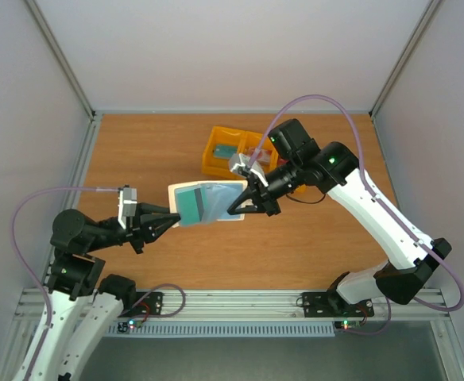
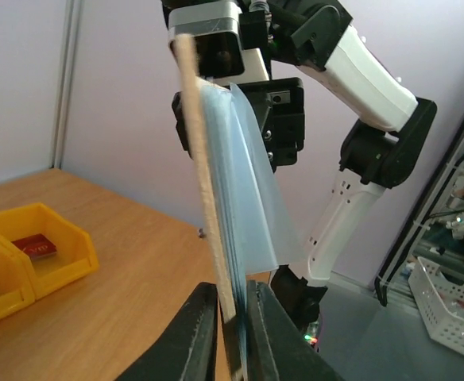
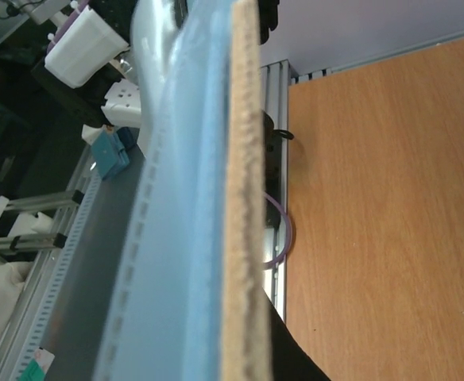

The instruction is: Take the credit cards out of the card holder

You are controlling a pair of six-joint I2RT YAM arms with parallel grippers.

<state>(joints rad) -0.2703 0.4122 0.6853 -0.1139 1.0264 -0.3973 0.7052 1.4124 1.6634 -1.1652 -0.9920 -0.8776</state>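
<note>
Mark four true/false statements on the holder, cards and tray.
1. The card holder rests in the yellow tray. False: the left gripper and right gripper hold it in the air.
2. A teal card shows inside the open holder. True.
3. The tray is empty. False: it holds cards, among them a dark red card.
4. The right gripper is shut on the holder's edge. True.

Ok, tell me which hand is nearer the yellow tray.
Right. The right hand sits just in front of the yellow tray; the left hand is across the card holder from it.
</note>
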